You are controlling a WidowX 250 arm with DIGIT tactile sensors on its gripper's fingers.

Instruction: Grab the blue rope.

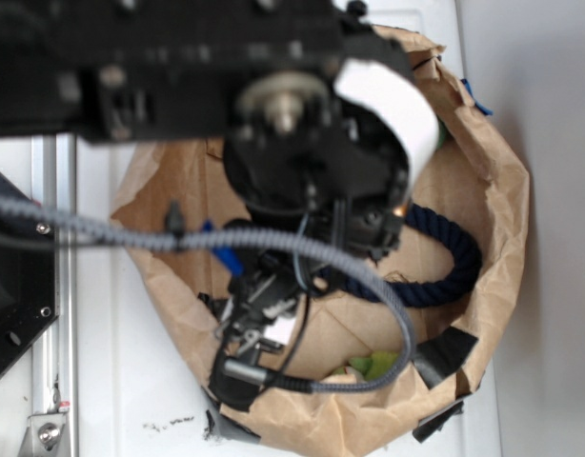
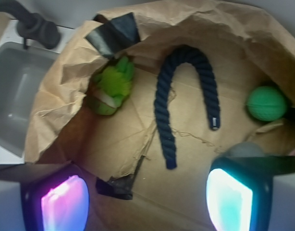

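Inside the brown paper bag: the blue rope, bent in a U.
The fingers stand open above it, empty; a green ball lies right.

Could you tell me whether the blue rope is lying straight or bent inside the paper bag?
Bent: the blue rope forms an upside-down U on the paper bag's floor.

U-bent blue rope in bag
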